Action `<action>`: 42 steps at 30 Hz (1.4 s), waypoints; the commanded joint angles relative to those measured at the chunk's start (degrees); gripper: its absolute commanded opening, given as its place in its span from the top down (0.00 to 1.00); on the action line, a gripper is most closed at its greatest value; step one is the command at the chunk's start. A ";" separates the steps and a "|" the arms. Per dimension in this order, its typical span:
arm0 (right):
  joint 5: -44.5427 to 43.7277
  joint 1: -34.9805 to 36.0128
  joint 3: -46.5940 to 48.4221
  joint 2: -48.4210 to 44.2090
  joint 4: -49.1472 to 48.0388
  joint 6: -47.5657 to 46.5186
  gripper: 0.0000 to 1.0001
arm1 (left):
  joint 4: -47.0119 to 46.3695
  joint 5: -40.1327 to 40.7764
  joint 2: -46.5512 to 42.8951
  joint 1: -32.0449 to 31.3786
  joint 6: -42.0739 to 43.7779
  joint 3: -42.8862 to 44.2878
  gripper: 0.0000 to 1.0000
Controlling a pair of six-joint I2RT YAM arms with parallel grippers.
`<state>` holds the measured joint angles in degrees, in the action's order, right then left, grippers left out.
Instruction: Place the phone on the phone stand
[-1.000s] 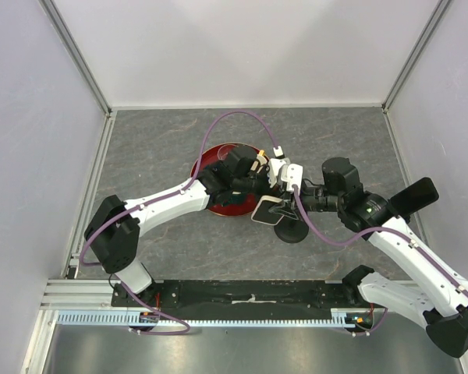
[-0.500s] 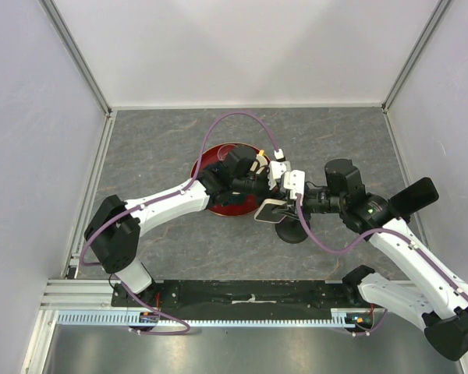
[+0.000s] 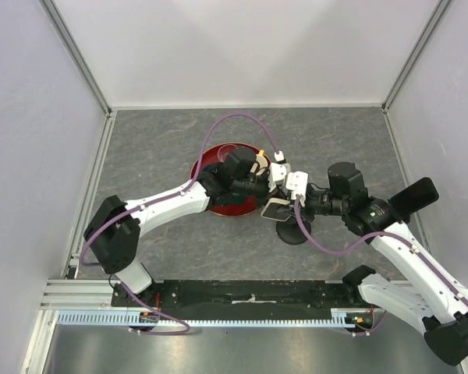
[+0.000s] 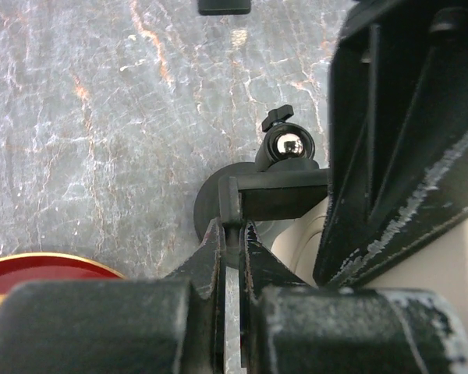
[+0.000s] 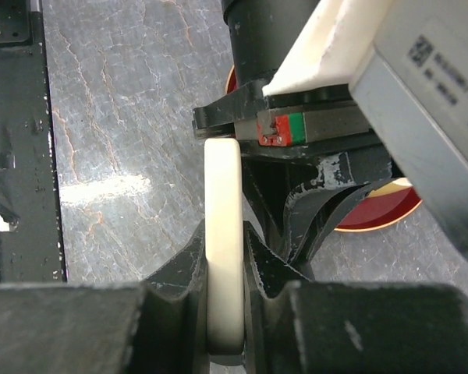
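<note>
Right gripper [image 5: 224,243] is clamped on the phone [image 5: 222,195], which sits edge-on between the two fingers, cream rim up and sticking out past the tips. The left gripper [image 4: 232,243] is pinched tight on a thin black lip of the phone stand [image 3: 295,231], just below its shiny ball joint [image 4: 287,144]. In the top view the phone is tilted over the stand's round base, mid-table, where the two grippers meet almost nose to nose; whether the phone touches the cradle cannot be told. The red plate [image 3: 212,162] lies just left of the stand, partly under the left wrist. Bare grey table [image 3: 164,132] shows far, near and right of the stand. The side walls [image 3: 31,156] are well apart from both arms.
</note>
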<state>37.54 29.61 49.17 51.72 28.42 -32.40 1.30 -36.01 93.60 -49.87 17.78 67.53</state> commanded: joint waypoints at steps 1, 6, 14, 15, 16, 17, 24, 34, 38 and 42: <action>-11.85 -1.22 1.63 -3.11 -1.62 6.28 1.00 | -0.67 7.49 -2.64 -0.76 -5.81 -0.73 0.98; -21.62 -1.30 3.56 -4.53 1.19 20.68 1.00 | -9.37 32.16 -4.82 -2.07 -16.17 -4.24 0.98; -41.83 -1.13 7.61 -5.14 10.51 32.23 1.00 | -9.48 59.64 -5.01 -4.80 -23.49 -5.92 0.98; -44.89 -1.13 7.52 -5.40 10.95 34.14 1.00 | -9.13 61.22 -5.01 -4.80 -24.19 -5.83 0.98; -47.01 -1.13 7.17 -6.10 11.73 35.90 1.00 | -9.04 61.67 -5.10 -4.80 -24.46 -5.39 0.98; -49.12 -1.04 6.82 -6.72 12.00 36.44 1.00 | -8.60 63.59 -4.92 -4.89 -24.98 -4.95 0.98; -67.40 -0.86 3.92 -12.79 10.42 41.37 1.00 | -2.98 68.62 -1.67 -5.07 -28.32 -0.47 0.98; -73.05 2.21 3.57 -7.70 9.81 38.29 1.00 | 1.77 67.91 -2.28 -9.28 -26.84 1.38 0.98; -75.05 6.50 4.18 -3.66 9.81 37.59 1.00 | 5.80 65.82 -1.23 -10.78 -26.74 2.25 0.98; -78.93 10.20 5.76 -0.58 11.21 38.38 1.00 | 8.72 65.98 -0.35 -11.57 -26.92 3.14 0.98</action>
<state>-13.76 39.81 52.16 49.84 34.28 10.55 -0.25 17.91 93.93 -62.50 -8.34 68.84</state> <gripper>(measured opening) 0.209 0.053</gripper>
